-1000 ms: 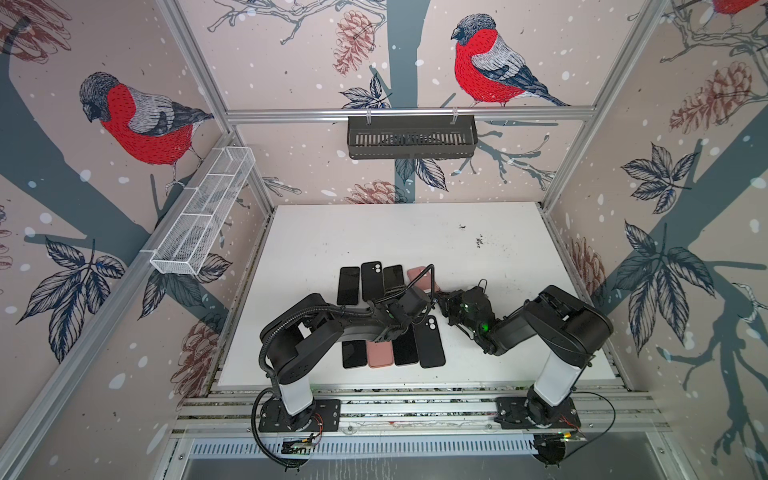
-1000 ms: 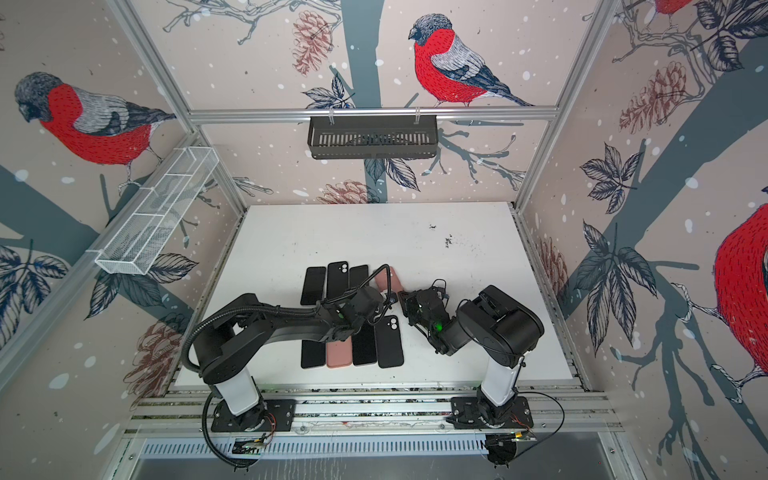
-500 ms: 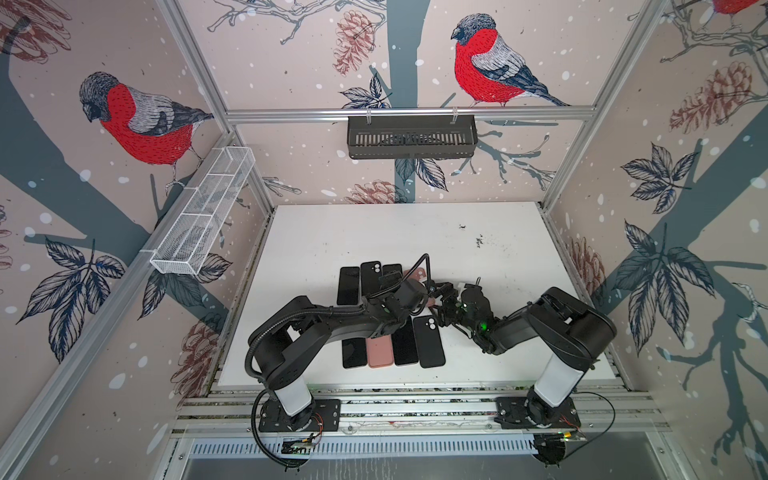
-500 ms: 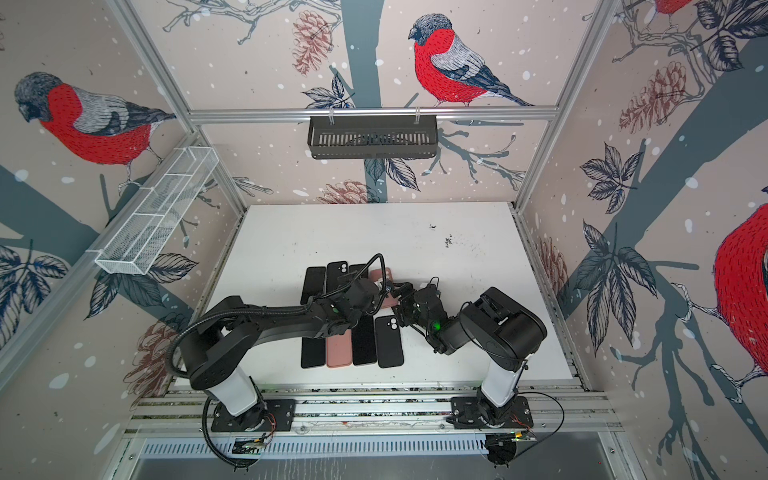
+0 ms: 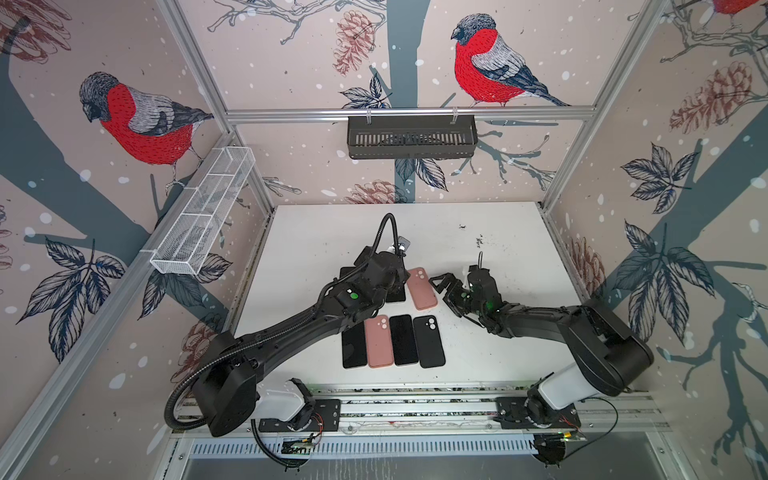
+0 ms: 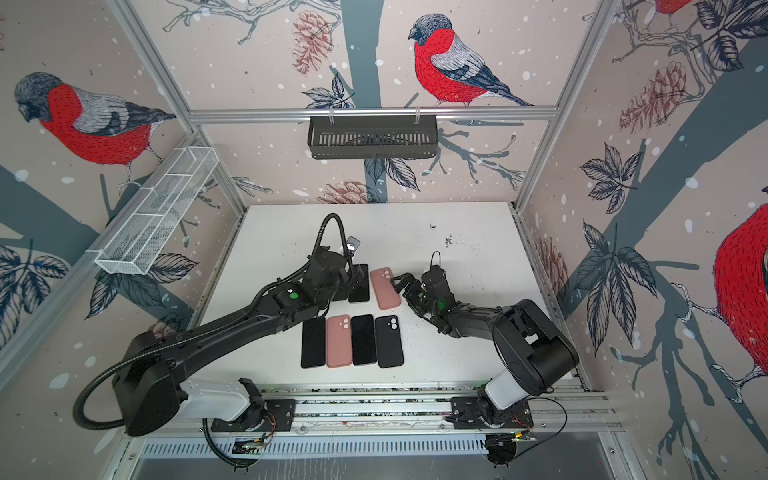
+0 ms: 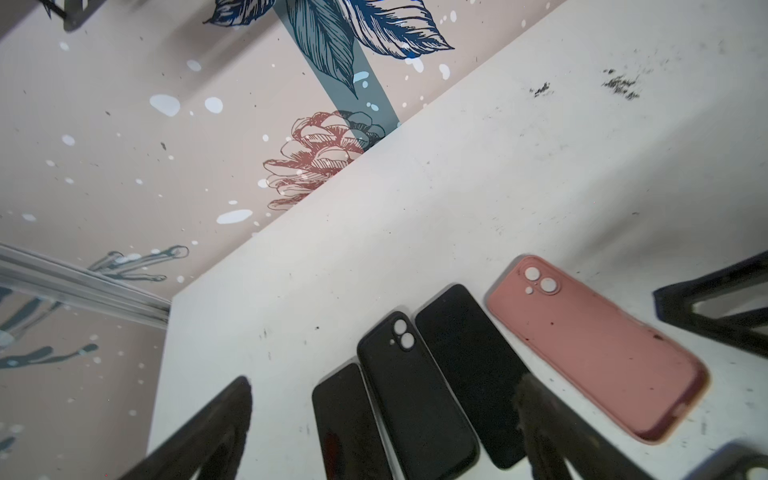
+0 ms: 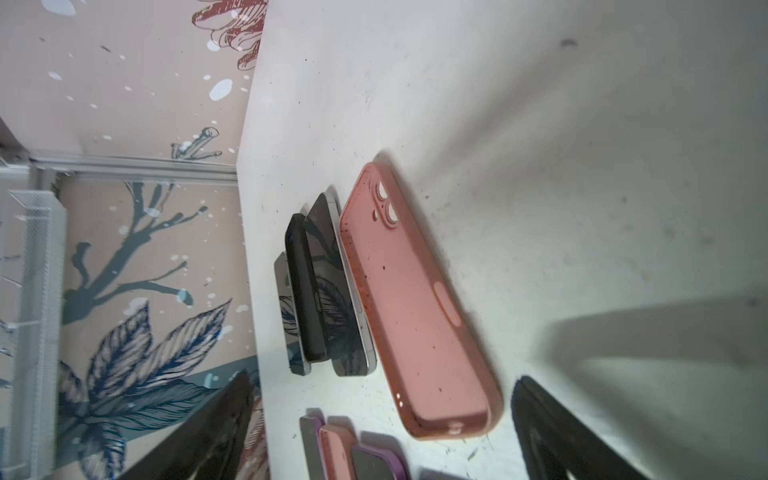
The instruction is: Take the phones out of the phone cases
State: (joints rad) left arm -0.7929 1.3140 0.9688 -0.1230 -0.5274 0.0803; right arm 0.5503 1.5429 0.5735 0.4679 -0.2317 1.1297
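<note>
Pink silicone, the phone case (image 5: 422, 289) lies in a top view at nine o'clock of the empty, wide-spread right gripper (image 5: 441, 289). From the left wrist the left gripper (image 7: 384, 382) gapes too; the phone (image 7: 465, 365) lies bare beside the case, so I'd say nothing needs holding.

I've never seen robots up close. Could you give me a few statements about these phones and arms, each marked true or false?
1. The left gripper and the right gripper are both open and hold nothing. True.
2. The row nearest the arms' bases holds two pink cases. False: it holds just one, the near-row pink case.
3. The far-row pink case lies flat on the table, at the right end of its row. True.
4. The white wire basket stands on the table. False: it hangs on the left wall's frame, above the table.
</note>
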